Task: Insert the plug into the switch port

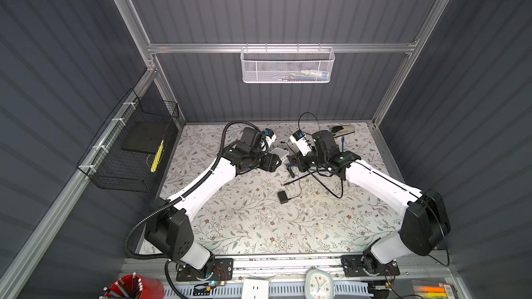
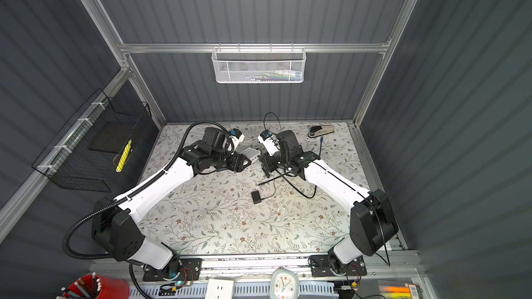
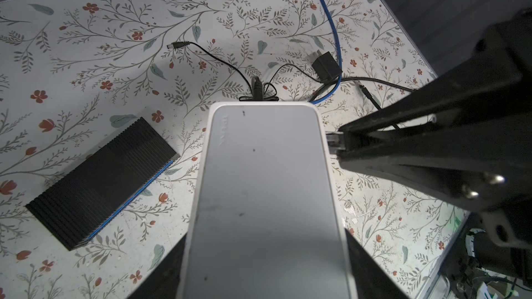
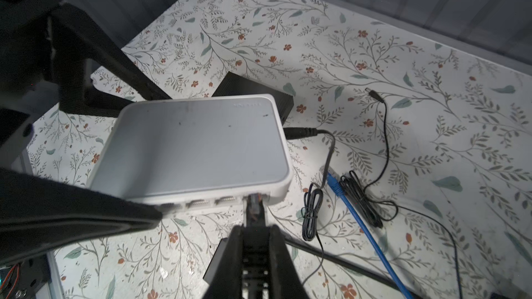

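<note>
The switch [image 4: 195, 145] is a flat white box, seen in both top views [image 1: 279, 153] [image 2: 250, 153] between the two arms at the back middle of the table. My left gripper [image 3: 266, 235] is shut on it, one dark finger against each long side. My right gripper [image 4: 255, 225] is shut on a clear plug [image 4: 254, 205]. The plug's tip sits at the mouth of the end port in the switch's row; how deep it is I cannot tell. In the left wrist view the plug [image 3: 331, 139] touches the switch's side [image 3: 267, 197]. The plug's cable is hidden behind the fingers.
A blue cable [image 4: 359, 225] with a free end, a bundled black lead [image 4: 371, 197] and a black lead [image 4: 312, 211] plugged into the switch lie beside it. A black ribbed box [image 3: 100, 185], a power adapter [image 1: 283, 197] and a stapler [image 1: 342, 129] are on the table.
</note>
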You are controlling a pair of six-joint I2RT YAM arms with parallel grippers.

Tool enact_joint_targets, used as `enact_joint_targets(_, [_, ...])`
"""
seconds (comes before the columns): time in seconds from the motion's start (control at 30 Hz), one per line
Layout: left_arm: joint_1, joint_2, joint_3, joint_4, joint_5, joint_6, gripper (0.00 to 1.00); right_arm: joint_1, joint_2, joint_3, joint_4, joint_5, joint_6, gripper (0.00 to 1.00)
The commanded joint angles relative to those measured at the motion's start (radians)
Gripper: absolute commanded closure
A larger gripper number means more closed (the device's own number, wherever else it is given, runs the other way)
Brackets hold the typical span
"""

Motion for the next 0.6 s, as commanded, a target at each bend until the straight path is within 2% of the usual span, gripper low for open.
enact_joint_targets(0.0, [-0.131, -0.012, 0.056, 0.149, 0.524, 0.033, 0.73, 0.009, 0.037, -0.001, 0.407, -0.237, 0.032, 1.0])
enact_joint_targets(0.2, [-0.14, 0.015, 0.056, 0.107, 0.544, 0.06, 0.73, 0.022, 0.128, 0.16, 0.291, -0.429, -0.006, 1.0])
enact_joint_targets(0.23, [-0.143, 0.024, 0.097, 0.079, 0.54, 0.08, 0.73, 0.025, 0.147, 0.199, 0.235, -0.448, -0.025, 1.0])
enact_joint_targets(0.33, [-0.153, 0.043, 0.146, -0.007, 0.517, 0.139, 0.74, 0.025, 0.191, 0.297, 0.035, -0.37, -0.06, 1.0])
enact_joint_targets(0.43, [-0.153, 0.04, 0.15, 0.005, 0.521, 0.141, 0.73, 0.026, 0.198, 0.292, 0.032, -0.323, -0.021, 1.0])
enact_joint_targets(0.57, [-0.153, 0.053, 0.148, 0.042, 0.565, 0.122, 0.74, 0.033, 0.2, 0.306, 0.073, -0.381, -0.039, 1.0])
